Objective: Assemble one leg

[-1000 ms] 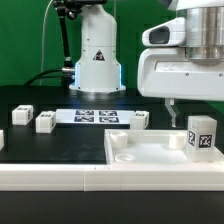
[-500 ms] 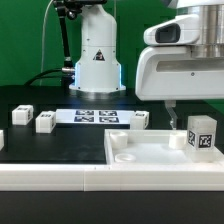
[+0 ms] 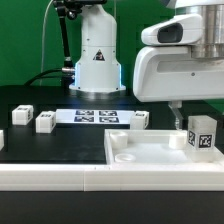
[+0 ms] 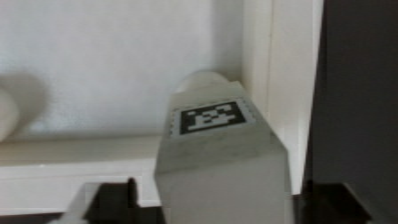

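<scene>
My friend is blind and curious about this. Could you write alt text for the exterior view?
A white robot gripper hangs over a white tabletop beside an upright leg in its corner at the exterior view's right. Four more legs and a marker board lie on the black table behind.

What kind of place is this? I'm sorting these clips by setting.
Most likely a robotics lab bench. A robot arm's gripper hangs by an upright tagged leg on a white tabletop; a marker board lies on the black table, with a green backdrop behind.
</scene>
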